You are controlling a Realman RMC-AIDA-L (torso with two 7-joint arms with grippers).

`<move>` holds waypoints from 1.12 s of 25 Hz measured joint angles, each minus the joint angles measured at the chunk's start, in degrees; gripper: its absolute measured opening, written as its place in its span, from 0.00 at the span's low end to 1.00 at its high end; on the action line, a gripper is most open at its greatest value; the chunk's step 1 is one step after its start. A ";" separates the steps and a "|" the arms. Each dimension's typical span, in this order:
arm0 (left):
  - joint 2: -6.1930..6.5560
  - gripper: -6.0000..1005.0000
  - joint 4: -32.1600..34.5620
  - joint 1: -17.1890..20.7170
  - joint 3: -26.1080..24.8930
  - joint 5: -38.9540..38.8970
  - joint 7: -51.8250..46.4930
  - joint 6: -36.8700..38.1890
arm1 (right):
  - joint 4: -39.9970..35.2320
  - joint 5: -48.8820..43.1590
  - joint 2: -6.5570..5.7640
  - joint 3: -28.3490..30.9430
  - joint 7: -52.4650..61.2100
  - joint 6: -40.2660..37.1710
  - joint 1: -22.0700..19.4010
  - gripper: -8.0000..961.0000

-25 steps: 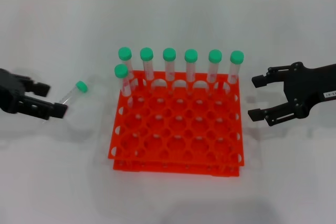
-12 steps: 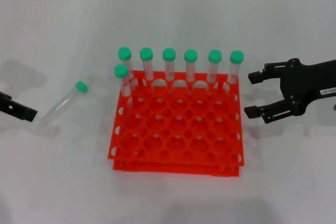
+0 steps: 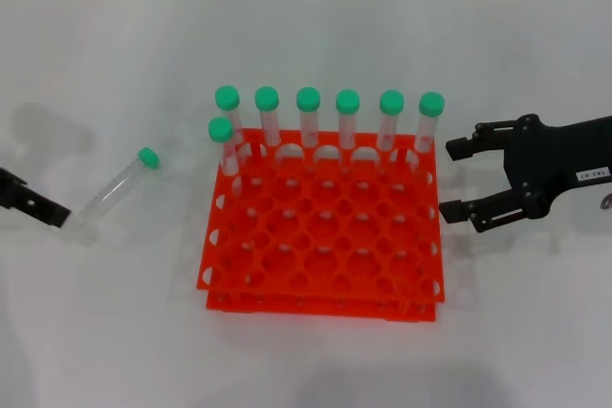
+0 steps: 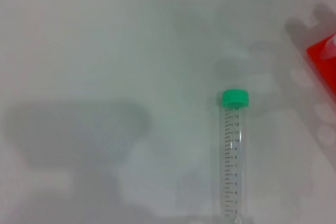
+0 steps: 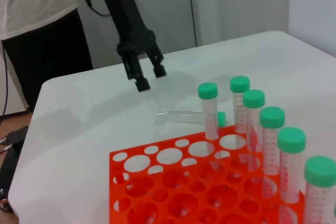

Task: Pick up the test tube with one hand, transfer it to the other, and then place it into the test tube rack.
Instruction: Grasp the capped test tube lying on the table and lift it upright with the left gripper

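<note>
Head view: test tube (image 3: 113, 190) lies loose on white bench (image 3: 115, 332), left of orange rack (image 3: 323, 226); left hand (image 3: 38, 205) at its base, fingers' state unclear; right hand (image 3: 457, 179) spread, empty. Left wrist view: tube light, smooth, prone to roll; grip mid-barrel. Right wrist view: left hand (image 5: 147, 79) hovers above bench, apparently parted.

The left pincer (image 3: 33, 205) is mostly cut off by the head view's edge.

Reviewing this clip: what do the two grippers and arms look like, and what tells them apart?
Both are black two-finger grippers with angular linkage fingers. The right gripper carries a small white label sticker with dark print on its side. The left gripper has no label; its black body tapers up to a silver-white arm segment showing a green light, with a thin dark cable beside it.
</note>
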 joint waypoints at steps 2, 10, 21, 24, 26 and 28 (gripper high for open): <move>-0.24 0.88 -2.39 -1.01 0.66 0.06 0.35 -1.02 | 0.00 -0.03 0.16 0.00 0.00 0.00 -0.01 0.89; -1.18 0.88 -8.36 -3.71 2.01 3.51 -0.27 -5.41 | -0.01 -0.07 0.63 -0.31 0.00 0.00 -0.05 0.89; -2.55 0.88 -12.04 -5.16 2.87 4.68 -0.33 -9.52 | 0.00 -0.68 1.27 -0.44 -0.12 0.07 -0.11 0.89; -2.87 0.87 -13.03 -5.79 3.23 4.68 -0.55 -10.13 | 0.00 -0.68 1.26 -0.44 -0.12 0.09 -0.06 0.89; -2.97 0.86 -13.07 -5.96 3.95 4.68 -1.27 -10.35 | 0.01 -0.68 1.26 -0.44 -0.13 0.11 0.00 0.89; -2.98 0.84 -13.06 -6.02 4.26 4.68 -1.68 -10.42 | 0.02 -0.68 1.26 -0.44 -0.14 0.15 0.03 0.89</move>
